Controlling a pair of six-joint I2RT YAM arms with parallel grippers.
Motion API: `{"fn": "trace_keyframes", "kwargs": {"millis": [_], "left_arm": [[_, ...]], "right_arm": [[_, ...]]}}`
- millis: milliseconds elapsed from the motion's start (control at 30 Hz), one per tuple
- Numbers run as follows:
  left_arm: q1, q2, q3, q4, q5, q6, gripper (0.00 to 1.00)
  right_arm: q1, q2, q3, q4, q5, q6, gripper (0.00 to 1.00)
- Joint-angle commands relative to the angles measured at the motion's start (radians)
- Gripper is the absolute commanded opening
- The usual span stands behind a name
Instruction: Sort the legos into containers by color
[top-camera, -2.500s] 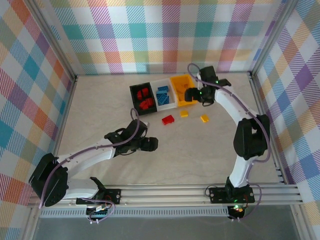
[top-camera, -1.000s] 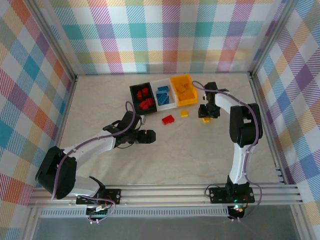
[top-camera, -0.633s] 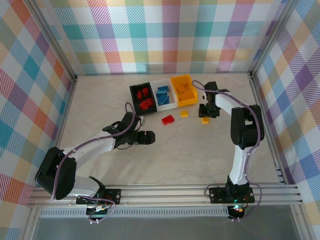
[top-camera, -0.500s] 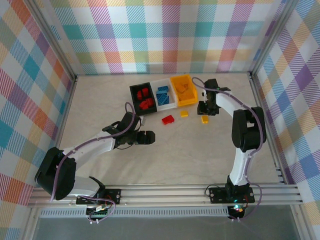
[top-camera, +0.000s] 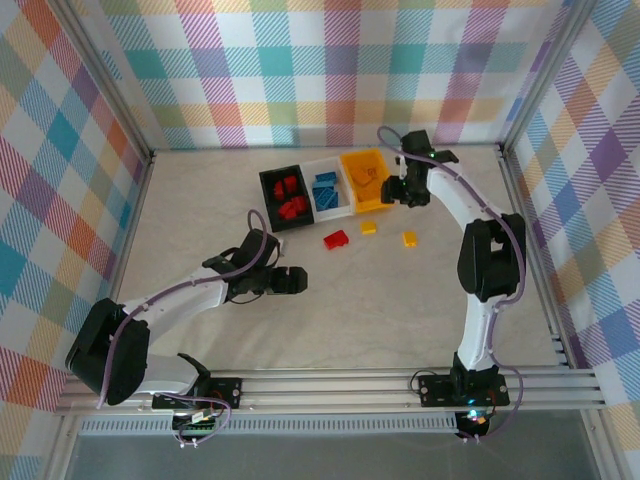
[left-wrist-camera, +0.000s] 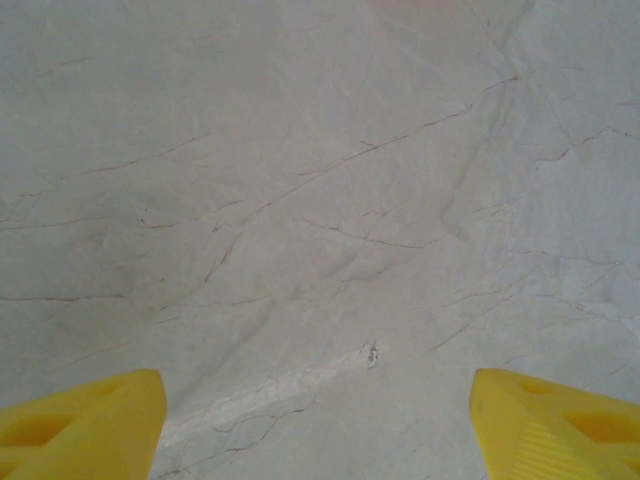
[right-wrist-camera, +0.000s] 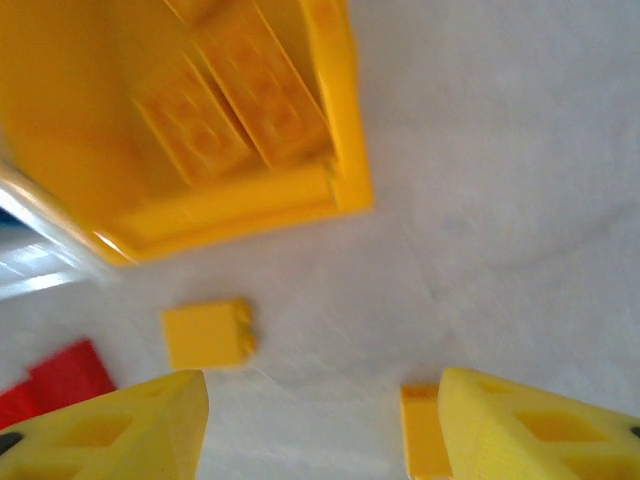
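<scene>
Legos left on the worktop (top-camera: 200, 220): one red lego (top-camera: 336, 239) and two yellow legos (top-camera: 368, 227), just before the yellow bin (top-camera: 362, 153). From the outer yellow lego (top-camera: 409, 238) the right gripper (top-camera: 400, 190) has been lifted, parted and empty; a missed pick is judged likely. The left gripper (top-camera: 292, 281) is held apart over bare worktop. Right wrist detail is blurred.

We see a pale tabletop (top-camera: 400, 300), veined like marble (the fine reddish-brown cracks show clearest in the left wrist view). Pastel plaid walls (top-camera: 330, 70) enclose three sides, silver metal posts (top-camera: 100, 85) mark the far corners, and a slotted metal rail (top-camera: 340, 385) spans the near edge.
</scene>
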Motion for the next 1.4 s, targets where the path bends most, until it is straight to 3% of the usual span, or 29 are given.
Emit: {"fn": "trace_keyframes", "kwargs": {"millis": [0,567,700,967,1200,1367], "left_arm": [[0.008,0.003,0.007,0.007,0.012,0.004,0.8],[0.008,-0.027,-0.007,-0.016,0.002,0.003,0.8],[0.008,-0.015,0.002,-0.014,0.005,0.006,0.8],[0.008,0.012,0.0,0.003,0.008,0.003,0.8],[0.008,0.023,-0.003,0.012,0.01,-0.001,0.8],[0.008,0.026,-0.005,0.014,0.009,0.0,0.8]], "right_arm": [[-0.018,-0.017,-0.104,-0.068,0.04,-0.015,0.63],[-0.061,0.099,-0.129,-0.028,0.002,-0.031,0.6],[-0.061,0.122,-0.125,-0.024,0.0,-0.033,0.55],[-0.06,0.105,-0.155,-0.01,0.009,-0.033,0.34],[-0.047,0.046,-0.146,-0.014,-0.016,-0.019,0.33],[-0.017,0.019,-0.042,-0.021,-0.099,0.002,0.33]]}}
